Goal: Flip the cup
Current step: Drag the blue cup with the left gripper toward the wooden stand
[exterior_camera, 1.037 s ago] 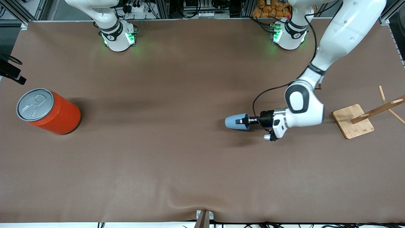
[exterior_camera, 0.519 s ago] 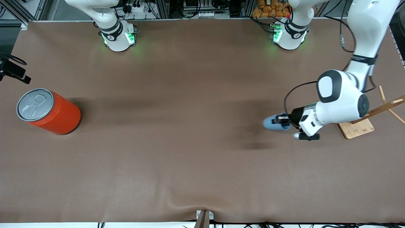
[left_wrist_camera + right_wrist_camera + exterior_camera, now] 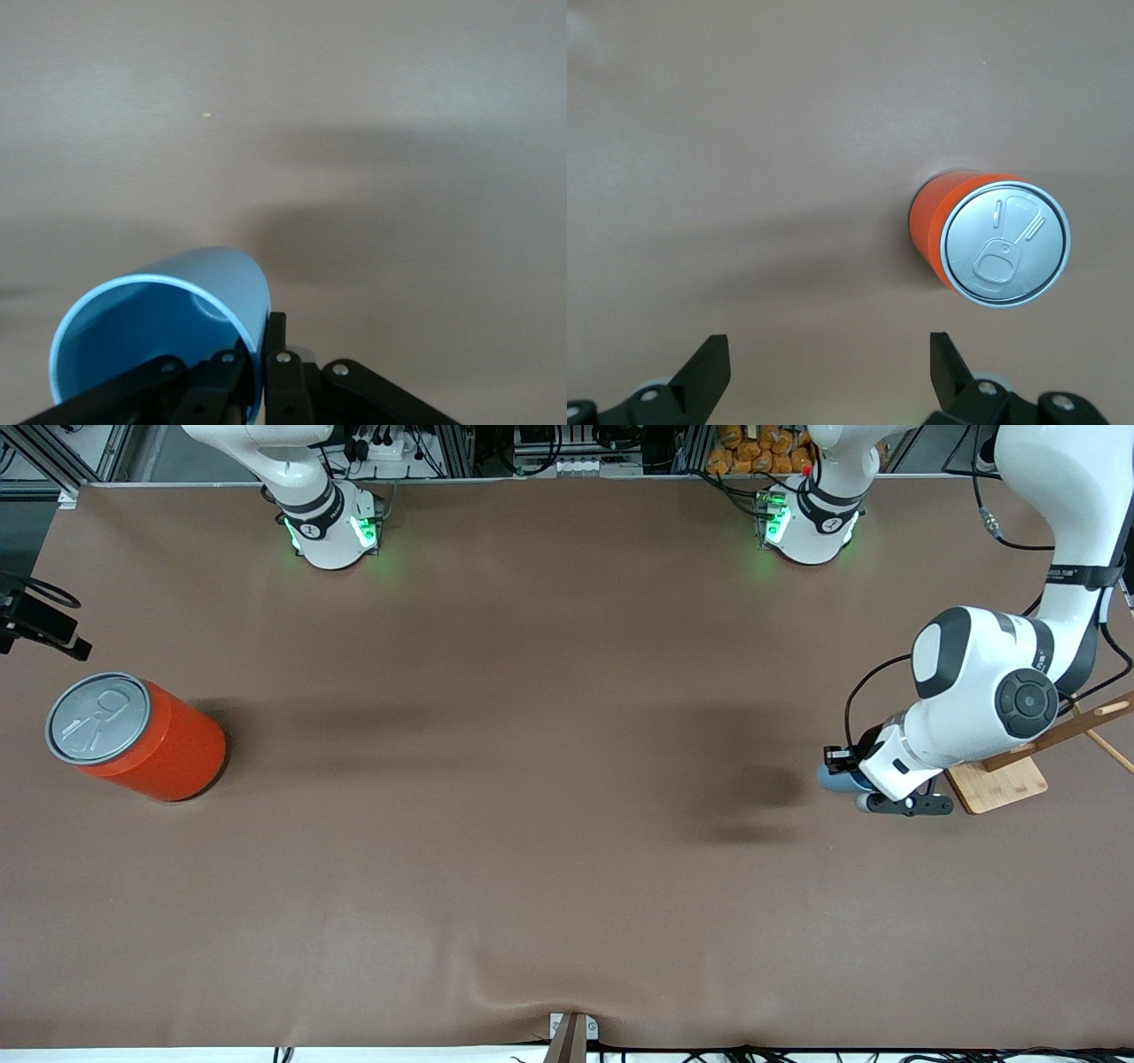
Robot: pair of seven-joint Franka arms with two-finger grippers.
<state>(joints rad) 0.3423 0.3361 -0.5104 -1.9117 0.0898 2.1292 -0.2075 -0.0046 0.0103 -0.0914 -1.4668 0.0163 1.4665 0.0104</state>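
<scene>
Cup point(image 3: 168, 328): roughly upright in the air, over the mat beside the wooden stand point(image 3: 988, 766), so it can be turned.
Left gripper point(image 3: 252, 367): clamped on the cup's rim, one finger inside (leaves the body free to rotate).
Right gripper point(image 3: 828, 372): jaws apart, holding nothing, waiting high over the orange can point(image 3: 992, 239).

No text, label, brand, number or sign can be read anywhere in these views; the small dark marking on the left arm's upper link point(image 3: 1063, 568) is too small to make out.
</scene>
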